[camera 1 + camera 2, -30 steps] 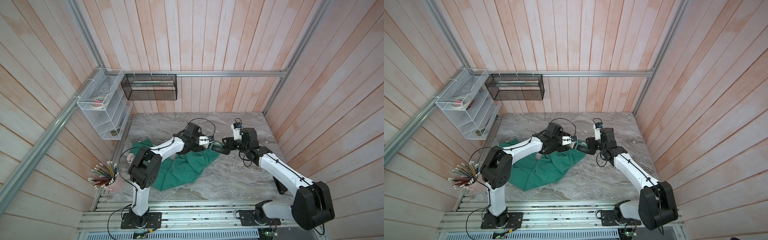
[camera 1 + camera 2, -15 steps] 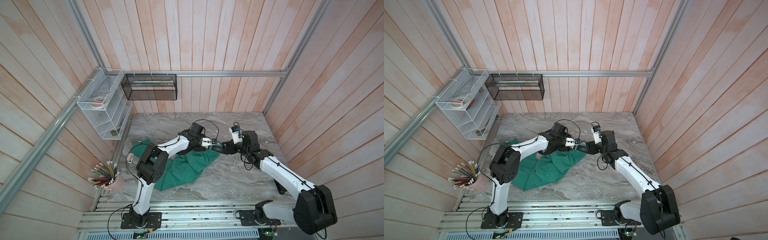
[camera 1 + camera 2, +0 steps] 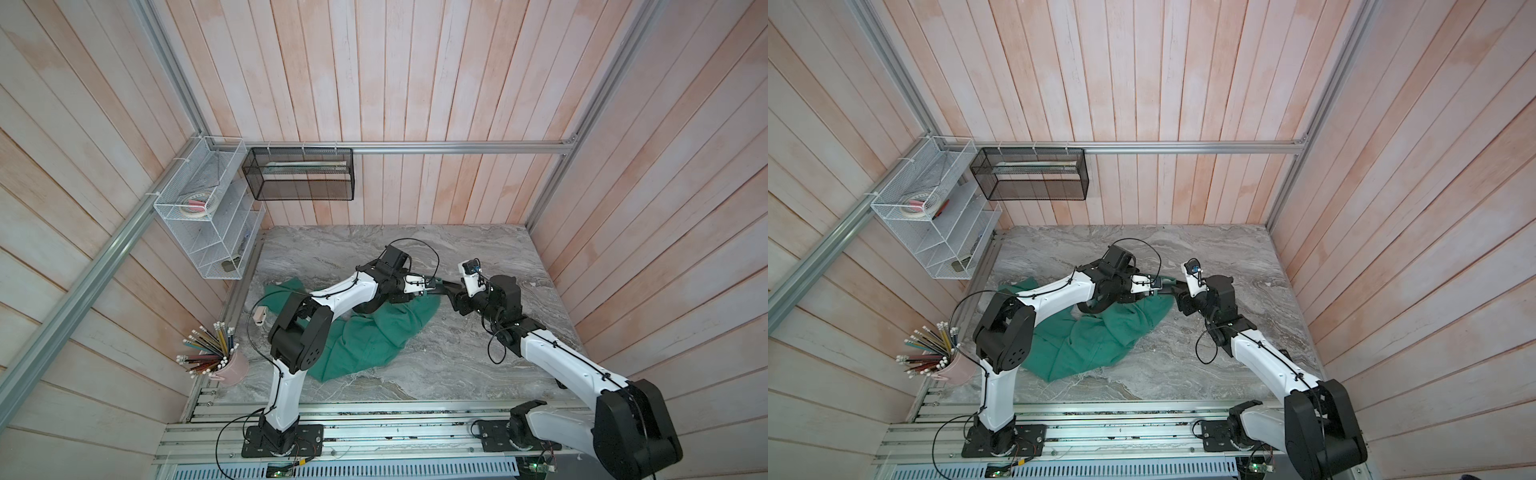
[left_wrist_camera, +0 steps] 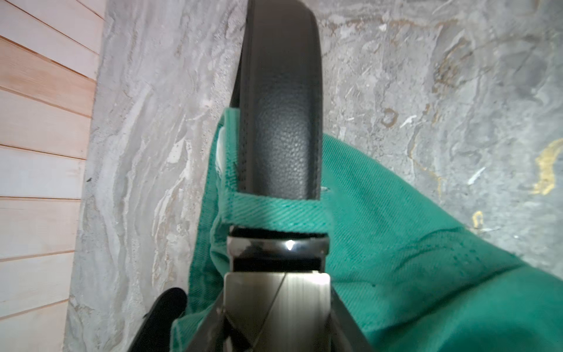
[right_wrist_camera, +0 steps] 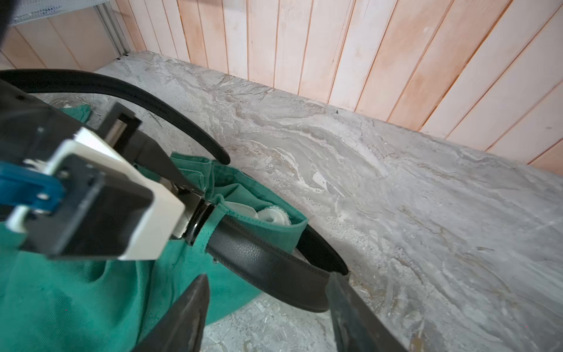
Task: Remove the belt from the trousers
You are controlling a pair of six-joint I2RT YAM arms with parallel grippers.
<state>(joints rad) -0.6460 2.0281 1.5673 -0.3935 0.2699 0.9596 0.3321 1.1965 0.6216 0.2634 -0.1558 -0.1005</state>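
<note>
The teal-green trousers [image 3: 374,332] [image 3: 1084,336] lie crumpled on the marble table, waistband towards the middle. The black belt [image 4: 280,122] [image 5: 268,262] runs through a green belt loop [image 4: 274,213] on it. Just behind that loop sits the metal buckle [image 4: 277,292] [image 5: 198,219]. My left gripper [image 3: 428,289] [image 4: 277,304] is shut on the buckle, a finger against each side. My right gripper [image 3: 442,289] [image 5: 268,292] faces it, open, with a finger on either side of the belt's bend and touching nothing. The belt's free end [image 5: 213,149] curves over the table.
A pink cup of pencils [image 3: 232,365] stands at the table's front left. A white wire shelf [image 3: 208,216] and a black mesh basket [image 3: 299,174] hang on the walls. Bare marble [image 3: 457,365] lies right of the trousers. Wooden walls enclose three sides.
My left gripper has stayed at the waistband's end and its jaws have closed in on the buckle. My right gripper has shifted slightly and stayed open.
</note>
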